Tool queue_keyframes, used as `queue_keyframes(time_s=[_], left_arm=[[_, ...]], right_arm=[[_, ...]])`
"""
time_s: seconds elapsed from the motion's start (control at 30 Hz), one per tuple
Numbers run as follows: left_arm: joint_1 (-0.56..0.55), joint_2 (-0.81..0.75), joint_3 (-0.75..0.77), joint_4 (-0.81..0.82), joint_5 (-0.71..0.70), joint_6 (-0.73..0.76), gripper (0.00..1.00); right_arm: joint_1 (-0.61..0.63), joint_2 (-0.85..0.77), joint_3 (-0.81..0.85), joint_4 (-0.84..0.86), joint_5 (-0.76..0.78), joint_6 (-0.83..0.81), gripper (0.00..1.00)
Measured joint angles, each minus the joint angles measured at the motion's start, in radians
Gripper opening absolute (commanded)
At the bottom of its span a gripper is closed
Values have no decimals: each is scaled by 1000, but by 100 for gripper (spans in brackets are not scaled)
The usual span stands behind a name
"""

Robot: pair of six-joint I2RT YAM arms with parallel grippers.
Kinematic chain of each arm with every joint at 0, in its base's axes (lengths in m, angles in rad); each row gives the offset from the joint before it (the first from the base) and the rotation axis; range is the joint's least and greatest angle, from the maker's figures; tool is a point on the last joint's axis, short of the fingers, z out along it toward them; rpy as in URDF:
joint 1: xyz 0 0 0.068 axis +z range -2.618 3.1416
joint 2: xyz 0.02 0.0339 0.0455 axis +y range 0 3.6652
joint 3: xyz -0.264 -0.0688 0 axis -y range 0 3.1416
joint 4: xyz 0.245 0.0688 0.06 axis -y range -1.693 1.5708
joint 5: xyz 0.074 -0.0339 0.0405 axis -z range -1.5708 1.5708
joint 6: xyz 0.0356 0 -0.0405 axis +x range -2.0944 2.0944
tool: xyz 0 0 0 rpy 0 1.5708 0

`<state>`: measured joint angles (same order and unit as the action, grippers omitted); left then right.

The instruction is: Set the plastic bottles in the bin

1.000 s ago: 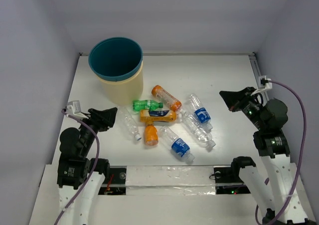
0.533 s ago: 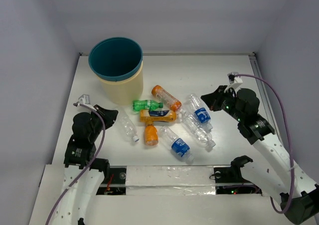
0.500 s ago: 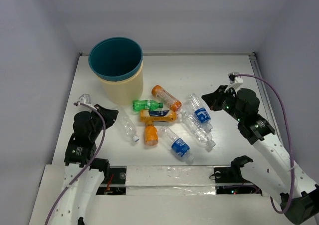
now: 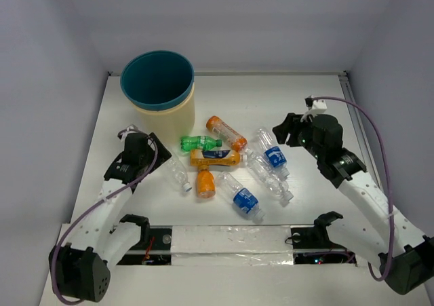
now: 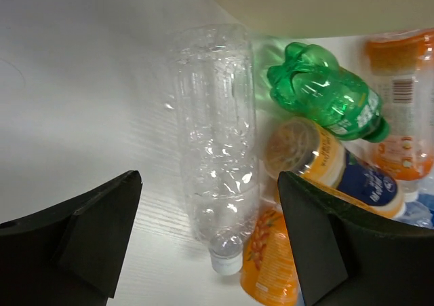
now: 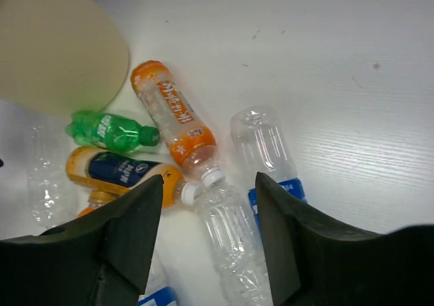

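Clear ribbed bottle [image 5: 215, 143] (crinkled) under wide-open, empty left claw [image 5: 208, 178]; right claw [image 6: 210, 180] same.

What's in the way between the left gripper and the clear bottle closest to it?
Nothing visible. The open left gripper faces the clear bottle directly. The green bottle and the dark-labelled orange bottle lie close along one side of it.

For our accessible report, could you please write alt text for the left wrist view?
The open jaws of the left gripper frame a clear unlabelled plastic bottle lying on the white table, cap toward the camera. Beside it lie a green plastic bottle, an orange bottle with a dark blue label and two other orange bottles.
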<state>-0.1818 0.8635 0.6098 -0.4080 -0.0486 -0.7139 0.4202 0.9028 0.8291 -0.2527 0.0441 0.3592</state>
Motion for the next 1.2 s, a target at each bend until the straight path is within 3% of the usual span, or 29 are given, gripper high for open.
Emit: queue_keyframes(time_s=[0.17,0.3,0.93,1.2], left_arm=[[-29,93,4,5,-78,-2,87],[-31,155,4,29,-110,-11,91],[-35,264,-56,267,-169,-77,92],[-35,335,-84,346,-174,-83,80]], right_arm=[[0,75,16,0,29,-23,84],[0,142,22,0,48,-31,92],[-15,454,97,-2,54,-81,98],[-58,628,214,-20,6,-106,99]])
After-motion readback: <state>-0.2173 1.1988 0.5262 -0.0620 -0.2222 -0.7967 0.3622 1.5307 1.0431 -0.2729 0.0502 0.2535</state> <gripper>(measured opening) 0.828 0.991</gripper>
